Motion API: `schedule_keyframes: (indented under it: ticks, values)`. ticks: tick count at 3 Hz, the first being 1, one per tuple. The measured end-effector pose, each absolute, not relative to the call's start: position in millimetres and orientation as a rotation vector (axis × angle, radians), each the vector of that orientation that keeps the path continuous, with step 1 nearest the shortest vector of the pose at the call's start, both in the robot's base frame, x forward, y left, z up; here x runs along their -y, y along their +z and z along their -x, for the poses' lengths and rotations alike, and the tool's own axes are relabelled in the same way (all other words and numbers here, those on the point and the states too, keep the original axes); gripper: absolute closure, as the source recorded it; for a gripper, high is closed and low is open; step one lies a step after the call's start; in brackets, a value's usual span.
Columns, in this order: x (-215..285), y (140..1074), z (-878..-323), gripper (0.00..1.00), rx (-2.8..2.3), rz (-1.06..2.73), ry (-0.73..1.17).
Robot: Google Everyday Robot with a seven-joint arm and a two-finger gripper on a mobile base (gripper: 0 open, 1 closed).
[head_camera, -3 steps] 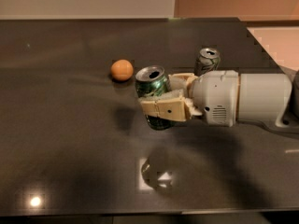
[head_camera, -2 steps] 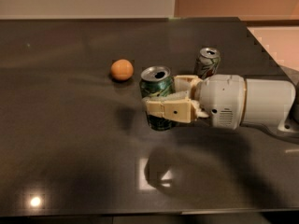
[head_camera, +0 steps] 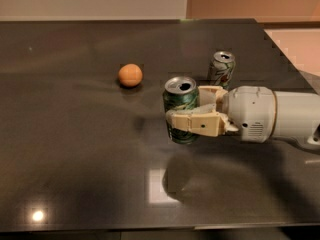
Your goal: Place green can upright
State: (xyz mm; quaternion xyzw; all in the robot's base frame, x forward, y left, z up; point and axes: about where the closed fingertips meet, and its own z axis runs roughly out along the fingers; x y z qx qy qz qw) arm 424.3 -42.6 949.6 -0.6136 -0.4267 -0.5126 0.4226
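Note:
The green can is dark green with a silver top and is held upright above the middle of the dark table. My gripper comes in from the right. It is shut on the can. The near finger crosses the can's lower front and the far finger lies behind it. The can's base does not touch the table.
A pale whitish can with green and red marks stands upright just behind the gripper. An orange ball lies to the left of the green can. The table's right edge runs diagonally at the back right.
My gripper has moved to the right and slightly down with the green can in it. The pale can and the orange ball have not moved.

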Motion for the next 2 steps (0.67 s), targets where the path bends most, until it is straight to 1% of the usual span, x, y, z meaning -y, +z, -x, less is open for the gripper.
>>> schedule_keyframes:
  ticks: [2]
  values:
    - [68.2, 933.5, -422.1, 1.00, 1.080, 1.566, -1.314]
